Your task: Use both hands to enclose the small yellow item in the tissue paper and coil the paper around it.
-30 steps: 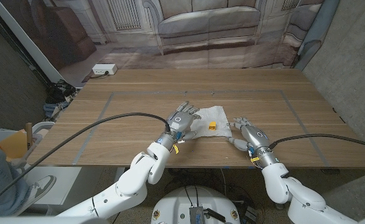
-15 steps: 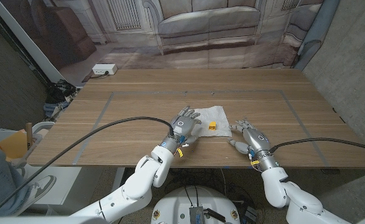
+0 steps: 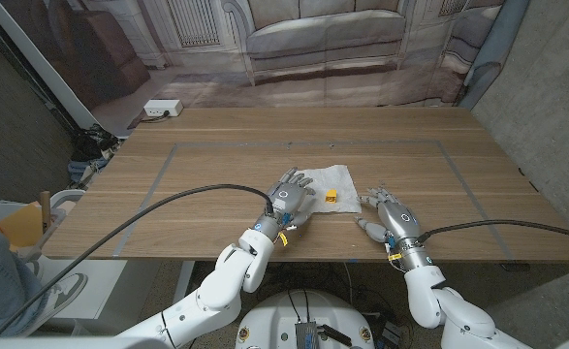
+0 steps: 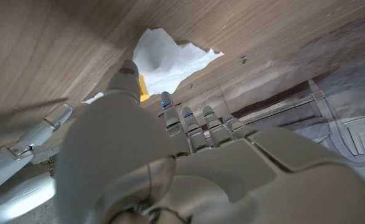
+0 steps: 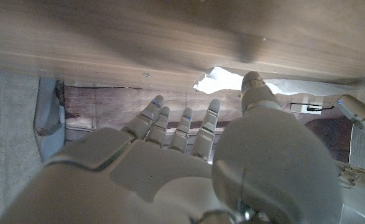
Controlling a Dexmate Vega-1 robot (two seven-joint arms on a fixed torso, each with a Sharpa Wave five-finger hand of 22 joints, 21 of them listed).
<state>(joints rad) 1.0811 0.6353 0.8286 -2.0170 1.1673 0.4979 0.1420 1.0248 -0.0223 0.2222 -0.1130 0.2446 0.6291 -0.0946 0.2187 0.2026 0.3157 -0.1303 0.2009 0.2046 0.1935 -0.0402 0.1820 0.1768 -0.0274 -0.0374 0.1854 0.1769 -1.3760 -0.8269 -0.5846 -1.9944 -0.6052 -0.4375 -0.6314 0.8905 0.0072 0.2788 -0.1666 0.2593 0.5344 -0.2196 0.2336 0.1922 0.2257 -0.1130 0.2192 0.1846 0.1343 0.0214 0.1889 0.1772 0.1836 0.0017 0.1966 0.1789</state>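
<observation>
Left robot hand (image 3: 290, 197) rests on tissue paper (image 3: 332, 179) beside yellow item (image 3: 331, 196).

Tissue paper's (image 3: 325, 189) near-left part hidden under the left hand (image 3: 289, 198).

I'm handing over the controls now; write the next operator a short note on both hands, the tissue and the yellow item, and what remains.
Left hand: on the left part of the tissue paper, fingers apart, gripping nothing.
Right hand: just right of the paper, open, not clearly touching it.
Small yellow item: uncovered, on the paper between the hands.
Done: hands placed on either side.
Left: fold the paper over the item and coil it around.
</observation>
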